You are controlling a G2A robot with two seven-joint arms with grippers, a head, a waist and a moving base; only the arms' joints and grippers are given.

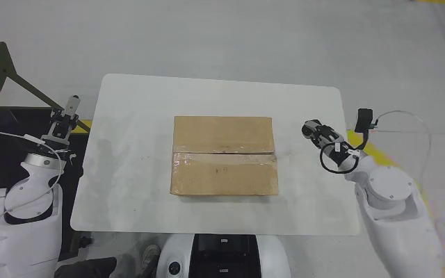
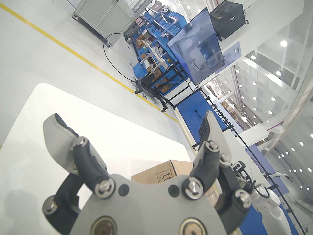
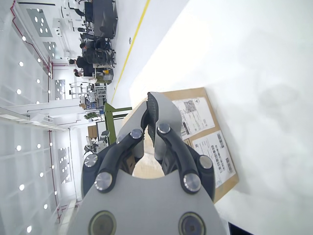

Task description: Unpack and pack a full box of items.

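- We see the cardboard box lying flat at the middle of the white worktop, with bare worktop on every side of it.
- Its two top flaps are folded shut and meet along a seam that runs from side to side, with clear tape over part of it.
- In the right wrist view, the box shows a face with two white printed labels, one beside the other.
- In the left wrist view, we make out a corner of the box with small dark handling marks on its side.
- Neither gripper touches the box.
- The right gripper hangs over the worktop near its right edge, to the right of the box and apart from it. In its own view the gripper has its ribbed fingertips pressed together with nothing between them, and it points toward the labelled face.
- The left gripper sits just off the worktop's left edge, well apart from the box. In its own view the gripper has its fingers spread wide and holds nothing, with the worktop lying beyond them.
- Around the worktop is a pale floor crossed by a yellow line.
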